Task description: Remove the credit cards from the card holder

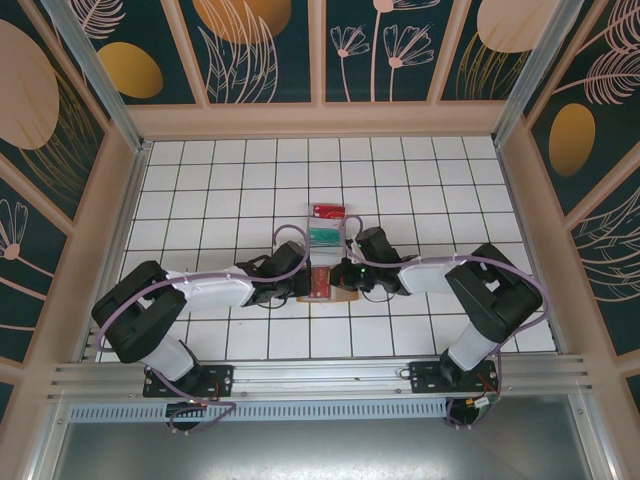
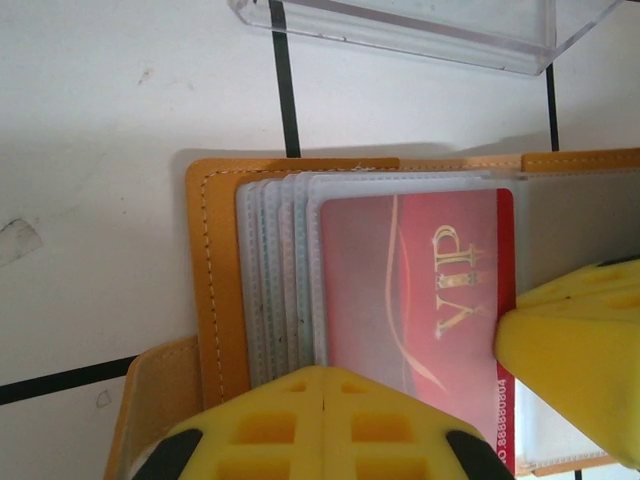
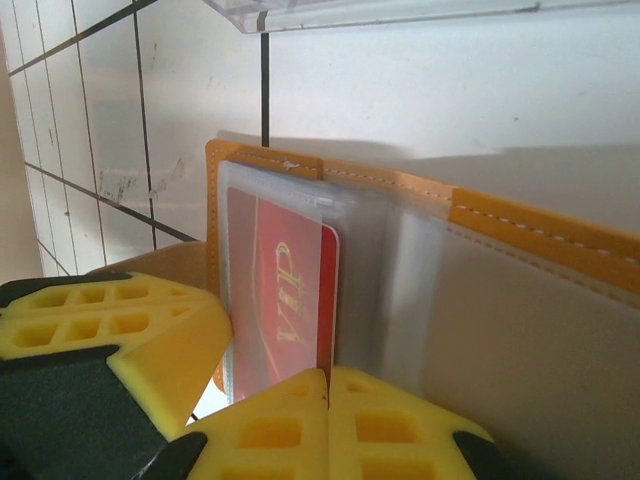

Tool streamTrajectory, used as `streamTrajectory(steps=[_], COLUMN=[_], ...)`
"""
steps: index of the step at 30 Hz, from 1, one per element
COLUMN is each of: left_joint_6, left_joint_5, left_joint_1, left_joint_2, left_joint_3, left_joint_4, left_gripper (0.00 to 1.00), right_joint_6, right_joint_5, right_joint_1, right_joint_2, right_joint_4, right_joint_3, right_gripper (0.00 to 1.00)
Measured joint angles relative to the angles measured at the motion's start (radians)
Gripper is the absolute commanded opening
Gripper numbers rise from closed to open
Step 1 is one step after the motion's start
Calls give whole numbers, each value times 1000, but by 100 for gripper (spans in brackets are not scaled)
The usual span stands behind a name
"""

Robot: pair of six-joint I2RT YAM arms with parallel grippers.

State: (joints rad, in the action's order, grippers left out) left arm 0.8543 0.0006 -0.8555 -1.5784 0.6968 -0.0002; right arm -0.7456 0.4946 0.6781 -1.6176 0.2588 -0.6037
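Observation:
The card holder (image 1: 343, 296) lies open on the tiles, orange-tan (image 2: 215, 270) with a fan of clear plastic sleeves (image 2: 275, 280). A red VIP card (image 2: 420, 280) sits in the front sleeve, its right edge poking out. My right gripper (image 3: 328, 400) is shut, and the card's exposed red edge (image 3: 327, 300) runs into the seam between its yellow fingers. My left gripper (image 2: 325, 400) is shut at the near edge of the sleeves; whether it pinches one I cannot tell. Each gripper's yellow finger shows in the other wrist view, the right finger (image 2: 570, 360) and the left finger (image 3: 100, 340).
Just beyond the holder stands a clear plastic tray (image 1: 347, 224) holding a red card (image 1: 328, 211) and a teal card (image 1: 326, 235); its edge shows at the top of both wrist views (image 2: 400, 30) (image 3: 380, 12). White tiled floor (image 1: 200, 190) lies all round, with walls at the sides.

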Motion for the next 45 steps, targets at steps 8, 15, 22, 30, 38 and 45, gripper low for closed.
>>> streamTrajectory(steps=[8,15,22,30,38,45], left_joint_6=[11,12,12,14,18,27], left_joint_5=[0,1,1,1,-1,-2], left_joint_1=[-1,-1,-1,-1,-1,-1], left_joint_2=[-8,-9,-9,-9,-9,-9], left_joint_3=[3,3,4,4,4,4], left_joint_4=[10,10,10,10,9,8], left_gripper=[0,0,0,0,0,0], right_joint_6=[7,6,-10,-20,-25,-17], right_joint_5=[2,6,32,54,56,53], right_joint_1=[-29,-29,-29,-29,-32,-85], right_joint_2=[41,40,-4,-17,-19,60], right_joint_4=[-7,3,54,85,94,77], right_joint_3=[31,42,44,43,46,112], right_gripper=[0,13,16,11,0,0])
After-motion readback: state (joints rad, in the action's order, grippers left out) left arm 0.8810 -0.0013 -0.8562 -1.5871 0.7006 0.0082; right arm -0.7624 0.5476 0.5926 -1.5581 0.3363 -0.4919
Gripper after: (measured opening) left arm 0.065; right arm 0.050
